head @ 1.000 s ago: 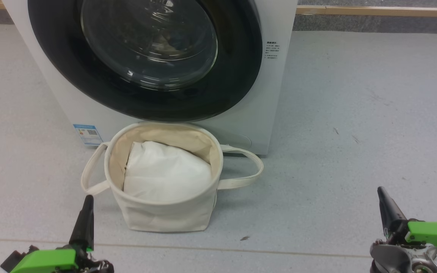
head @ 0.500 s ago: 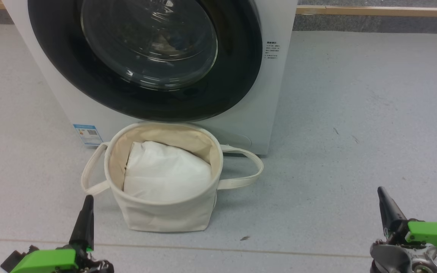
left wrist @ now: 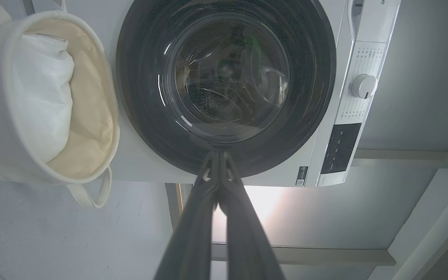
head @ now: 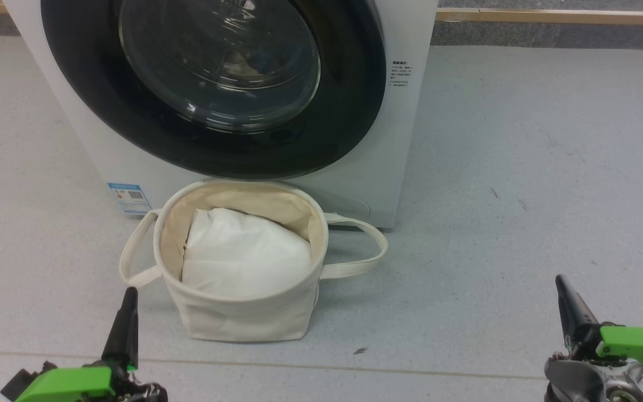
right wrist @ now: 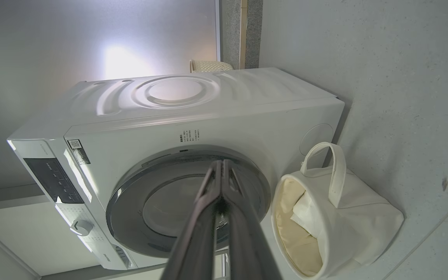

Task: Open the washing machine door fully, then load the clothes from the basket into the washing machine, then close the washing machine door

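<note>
**Grippers.** Nearest you, the left gripper sits at the lower left and the right gripper at the lower right. Each has its two long dark fingers pressed together and holds nothing. Treat this as a rest posture: they flank the work and touch none of it.

**Basket.** Further out, between them, the small round cream canvas basket stands on the grey floor. It is just in front of the big white front-loading washing machine, directly under the door, which probably keeps the transfer short. It holds a plain white cloth bundle. You cannot tell where the patterned clothes lie, because the drum behind the glass is too dim.

**Door.** The large round washing machine door, with its glossy black rim and clear glass centre, is shut.

**Views.** The head view shows the small blue sticker. The left wrist view adds the white dial and the dark control panel. The right wrist view shows the machine's top and the door seated flush.
</note>
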Robot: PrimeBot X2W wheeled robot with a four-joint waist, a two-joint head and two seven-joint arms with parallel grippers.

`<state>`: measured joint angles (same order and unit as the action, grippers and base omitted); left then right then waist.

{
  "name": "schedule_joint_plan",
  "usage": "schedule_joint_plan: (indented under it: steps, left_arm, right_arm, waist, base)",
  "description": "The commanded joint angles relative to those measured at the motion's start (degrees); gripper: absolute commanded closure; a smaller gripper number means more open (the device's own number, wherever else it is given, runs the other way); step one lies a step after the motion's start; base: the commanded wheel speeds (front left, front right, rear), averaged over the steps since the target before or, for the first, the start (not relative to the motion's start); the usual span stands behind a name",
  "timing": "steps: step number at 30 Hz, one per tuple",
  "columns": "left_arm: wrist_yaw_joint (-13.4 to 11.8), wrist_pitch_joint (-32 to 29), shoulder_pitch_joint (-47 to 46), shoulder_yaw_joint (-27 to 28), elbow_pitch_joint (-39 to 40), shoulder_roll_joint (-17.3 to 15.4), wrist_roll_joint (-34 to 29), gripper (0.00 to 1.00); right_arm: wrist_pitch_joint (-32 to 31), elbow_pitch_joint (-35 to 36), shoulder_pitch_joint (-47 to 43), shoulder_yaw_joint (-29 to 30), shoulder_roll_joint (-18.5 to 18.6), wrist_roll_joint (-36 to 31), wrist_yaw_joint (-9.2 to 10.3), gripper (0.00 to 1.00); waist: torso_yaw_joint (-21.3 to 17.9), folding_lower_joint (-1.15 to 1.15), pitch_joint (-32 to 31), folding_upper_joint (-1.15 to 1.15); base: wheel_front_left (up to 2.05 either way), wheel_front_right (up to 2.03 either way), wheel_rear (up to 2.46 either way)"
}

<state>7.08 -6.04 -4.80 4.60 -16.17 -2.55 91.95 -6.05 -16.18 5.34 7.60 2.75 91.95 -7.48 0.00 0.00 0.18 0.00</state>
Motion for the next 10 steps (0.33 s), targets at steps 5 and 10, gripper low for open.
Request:
schedule_joint_plan:
  steps: [5,10]
  left_arm:
    - [0.41,-0.45,-1.39,1.92,2.13,-0.32,0.22,1.0]
    - [0.41,-0.45,-1.39,1.92,2.13,-0.32,0.22,1.0]
  right_arm:
    - [-0.46,2.15,0.84,-1.05,0.15,0.19,-0.01,1.0]
    - [-0.46,2.15,0.84,-1.05,0.15,0.19,-0.01,1.0]
  waist:
    - [0.0,0.0,0.0,0.0]
    - [0.0,0.0,0.0,0.0]
  base:
    - [0.0,0.0,0.0]
    - [0.0,0.0,0.0]
